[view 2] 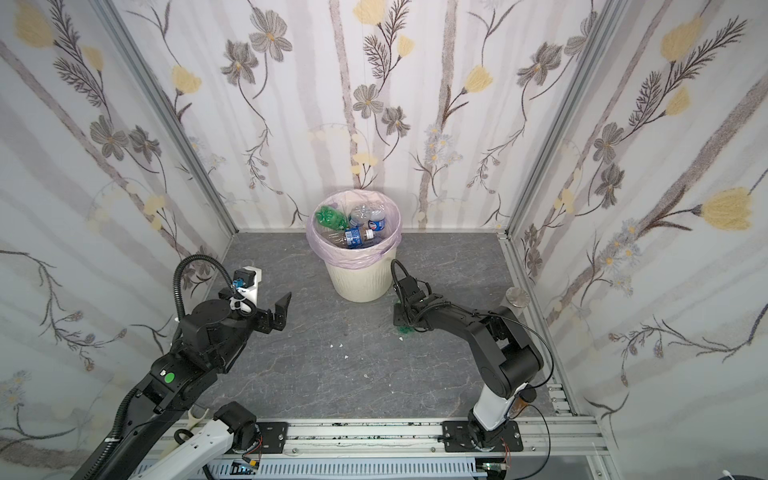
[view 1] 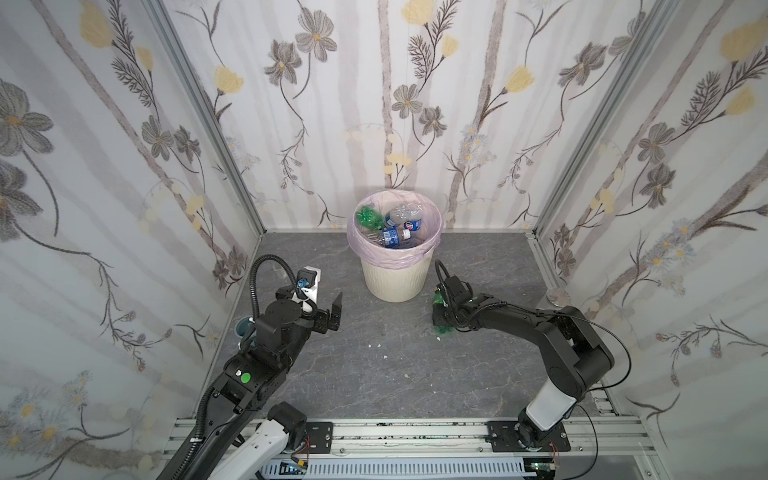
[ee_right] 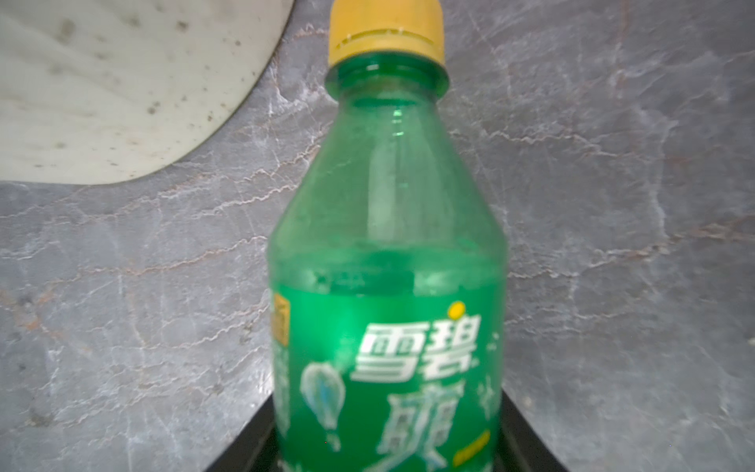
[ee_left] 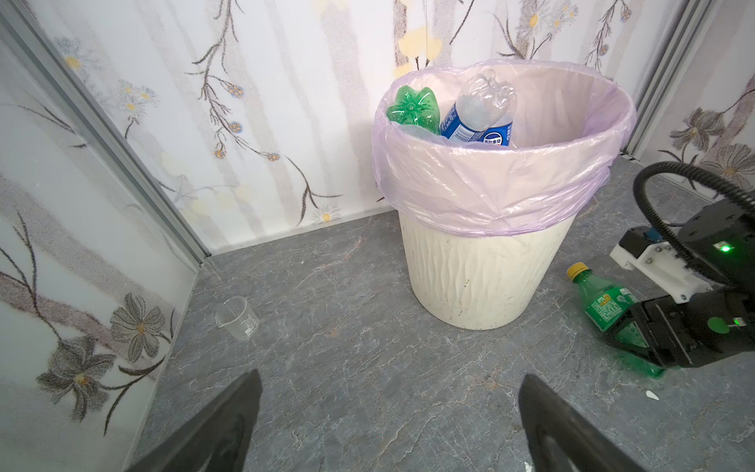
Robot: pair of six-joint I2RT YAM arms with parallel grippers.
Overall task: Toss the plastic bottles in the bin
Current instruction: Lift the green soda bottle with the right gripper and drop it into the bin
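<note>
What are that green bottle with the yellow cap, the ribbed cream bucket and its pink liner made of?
The green bottle with yellow cap: thin tinted plastic, glossy; light shines through. The ribbed cream bucket: probably moulded plastic, matt, with dark specks. The pink liner: thin plastic film, translucent, wrinkled, folded over the rim.

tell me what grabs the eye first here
A cream bin with a pink liner stands mid-back by the wall, bottles piled inside. Just right of it a green bottle with a yellow cap lies on the table, gripped by the right hand. The left hand hangs open and empty on the left.
</note>
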